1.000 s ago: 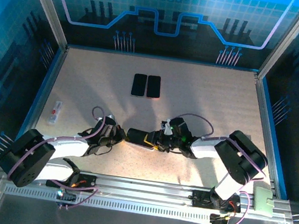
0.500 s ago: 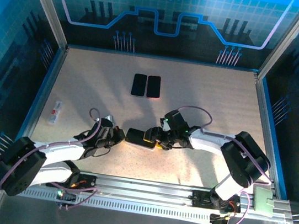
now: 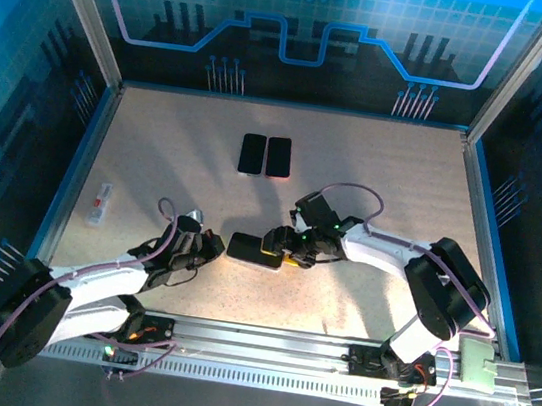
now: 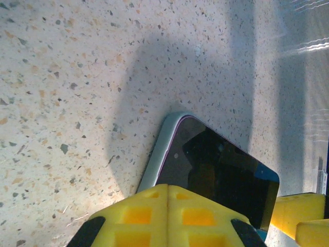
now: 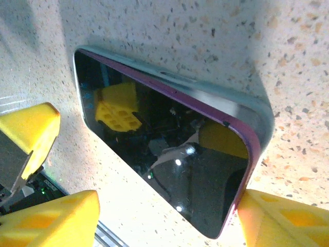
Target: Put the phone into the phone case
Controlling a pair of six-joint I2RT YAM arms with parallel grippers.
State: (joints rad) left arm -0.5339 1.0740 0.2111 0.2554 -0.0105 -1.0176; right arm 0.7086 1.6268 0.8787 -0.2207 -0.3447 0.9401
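The phone [image 3: 252, 250], a dark screen with a purple rim, lies flat on the speckled table between my two grippers. A pale grey phone case [image 5: 226, 105] shows as a rim along one long side and a corner of the phone [image 5: 169, 154]; I cannot tell how deep the phone sits in it. My right gripper [image 3: 281, 253] is open, its yellow fingers either side of the phone's right end, with the gripper [image 5: 169, 221] holding nothing. My left gripper [image 3: 212, 247] is shut and empty at the phone's left end, its gripper [image 4: 168, 206] tips over the phone [image 4: 221, 170] and the case edge [image 4: 157, 159].
Two dark slabs lie side by side at the back, one black [image 3: 252, 153] and one red-edged [image 3: 278, 156]. A small clear packet [image 3: 100, 203] lies near the left wall. Metal frame posts and blue walls enclose the table [image 3: 394, 190]; a rail runs along the front.
My right gripper has opened off the phone's right end and its wrist has swung toward the back. The left arm has risen slightly. The phone has stayed in place.
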